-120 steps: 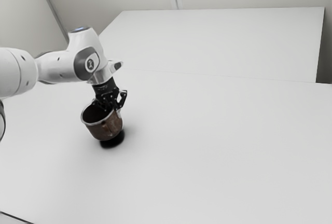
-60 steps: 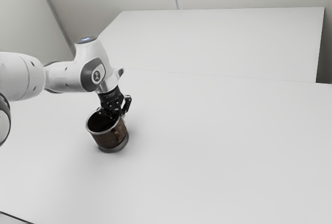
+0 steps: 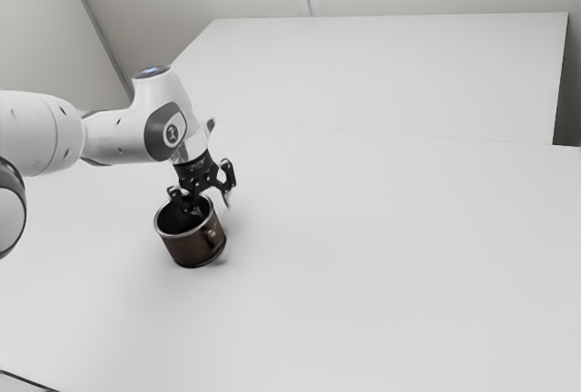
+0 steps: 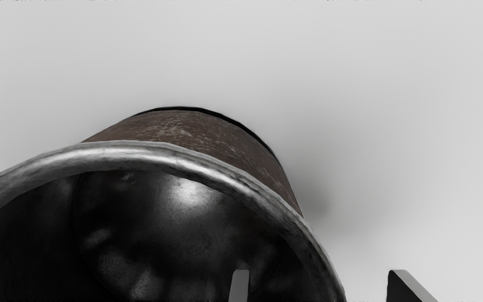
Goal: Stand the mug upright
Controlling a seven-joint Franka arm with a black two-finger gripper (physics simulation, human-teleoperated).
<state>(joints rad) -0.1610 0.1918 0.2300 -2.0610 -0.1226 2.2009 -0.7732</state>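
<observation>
The arm [image 3: 116, 137] is cased in smooth white shells, rounded and tubular; the upper segment [image 3: 32, 132] is dotted with small dark marks, and its joint is outlined by a thin seam; the wrist housing [image 3: 156, 94] is topped by a dark grey cap [image 3: 152, 73], on which a blue patch is shown; its side is covered by a dark grey oval plate [image 3: 161, 142], marked with a pale round emblem [image 3: 172, 133]; the gripper [image 3: 211, 205] is coloured black and built from angular, jointed links; in the wrist view, narrow, flat-ended fingertips [image 4: 240, 286] are seen, faced in grey and black.
</observation>
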